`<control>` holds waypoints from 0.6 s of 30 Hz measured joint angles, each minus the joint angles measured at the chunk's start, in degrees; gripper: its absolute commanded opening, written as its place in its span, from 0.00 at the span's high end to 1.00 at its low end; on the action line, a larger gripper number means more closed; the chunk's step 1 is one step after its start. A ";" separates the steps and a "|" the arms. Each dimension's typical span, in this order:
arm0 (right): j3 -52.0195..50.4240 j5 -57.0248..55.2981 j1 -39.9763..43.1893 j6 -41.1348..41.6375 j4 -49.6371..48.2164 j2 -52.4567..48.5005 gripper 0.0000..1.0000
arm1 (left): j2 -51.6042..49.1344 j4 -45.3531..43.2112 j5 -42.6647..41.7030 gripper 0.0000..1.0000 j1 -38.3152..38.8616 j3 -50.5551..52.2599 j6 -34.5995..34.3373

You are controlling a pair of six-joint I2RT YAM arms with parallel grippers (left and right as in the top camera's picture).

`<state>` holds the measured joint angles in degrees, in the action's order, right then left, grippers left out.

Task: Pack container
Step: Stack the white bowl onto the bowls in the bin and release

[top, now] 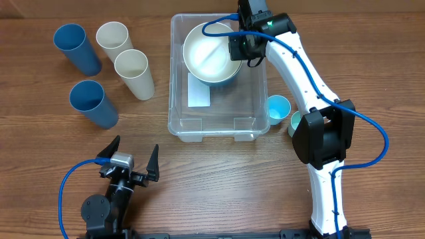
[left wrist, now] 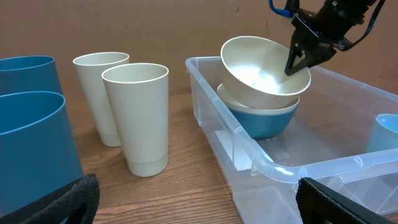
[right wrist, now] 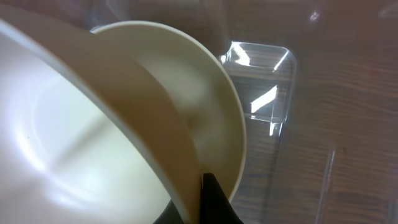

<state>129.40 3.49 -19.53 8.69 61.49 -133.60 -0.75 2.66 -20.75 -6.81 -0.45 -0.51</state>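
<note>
At desk centre sits the container (top: 249, 99); at its 12 o'clock your right claw (left wrist: 300, 59) pinches the cream bowl (left wrist: 258, 68) by the rim, tilted to nest into the blue bowl (left wrist: 264, 121). Left claw (top: 135, 149) gapes wide at 7 o'clock.

Brown wood-grain table (top: 219, 186) filled the overhead view; in the left wrist view a plain brown wall (left wrist: 143, 25) stood behind it, evenly lit.

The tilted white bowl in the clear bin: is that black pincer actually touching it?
Touching. The left wrist view shows the right pincer clamped on the rim of the tilted bowl; the right wrist view shows the same grip close up.
</note>
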 measured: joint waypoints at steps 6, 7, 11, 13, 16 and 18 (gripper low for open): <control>-0.11 -0.76 0.59 0.07 -0.37 0.00 0.00 | 0.00 0.00 0.00 0.00 0.00 0.00 0.00; -0.11 -0.76 0.70 -0.04 -0.44 0.00 0.00 | 0.00 0.00 0.00 0.00 0.00 0.00 0.00; 4.39 2.12 0.74 -0.13 4.85 -0.09 0.00 | 0.00 0.00 0.00 0.00 0.00 0.00 0.00; 12.52 3.21 0.74 -0.11 12.09 -0.11 0.00 | 0.00 0.00 0.02 0.00 0.00 0.00 0.00; 25.11 3.98 1.07 -0.90 24.37 0.15 0.00 | 0.00 0.00 0.00 0.00 0.00 0.00 0.00; 33.14 4.22 3.85 -0.83 32.83 0.28 0.00 | 0.00 0.00 0.00 0.00 0.00 0.00 0.00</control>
<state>162.54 7.70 -15.68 7.86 94.32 -133.32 -0.75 2.66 -20.75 -6.81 -0.45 -0.51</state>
